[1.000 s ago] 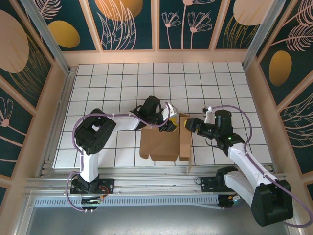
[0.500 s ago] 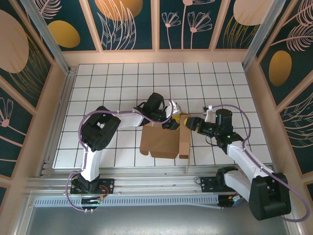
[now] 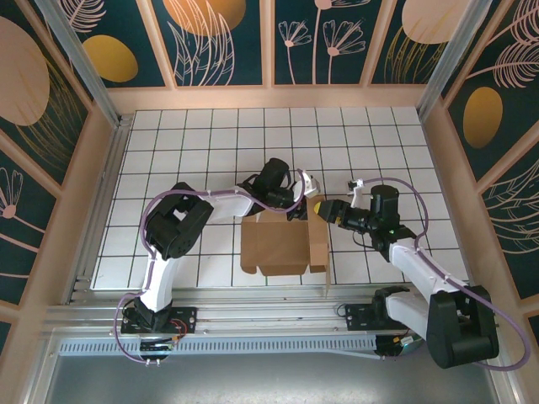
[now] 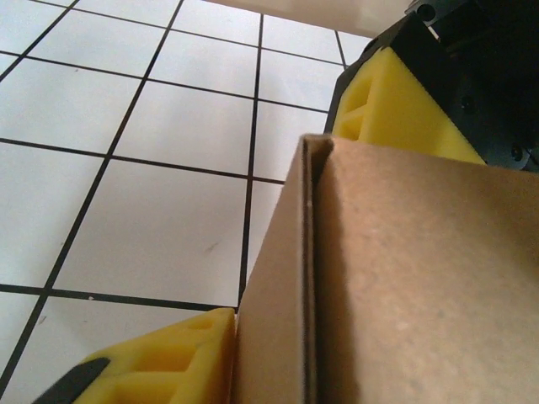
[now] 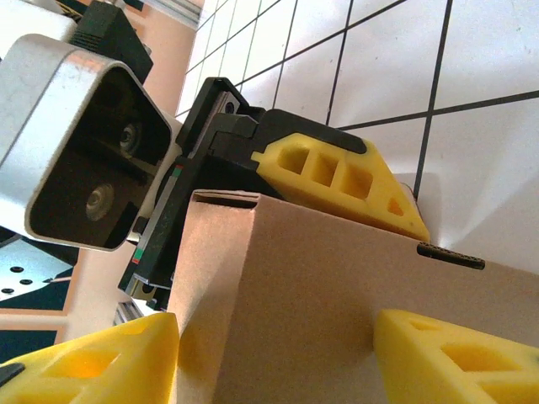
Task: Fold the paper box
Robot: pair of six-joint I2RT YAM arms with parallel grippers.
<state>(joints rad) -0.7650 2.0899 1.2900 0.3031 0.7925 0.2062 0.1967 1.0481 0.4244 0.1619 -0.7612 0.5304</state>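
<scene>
Your paper box (image 3: 274,246) sits front-centre on the desk (image 3: 379,143); left fingers (image 4: 396,109) straddle its far right corner edge, whether clamped I cannot tell; right fingers (image 5: 93,362) stand apart around that corner; open tiles (image 3: 219,143) beyond

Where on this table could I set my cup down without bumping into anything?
The table's far rows, between the paper box and the back wall, lie bare, as do the left strip by the side wall and the tiles right of the right arm. Crowded: the box's far right corner, where the left gripper and right gripper meet.
</scene>
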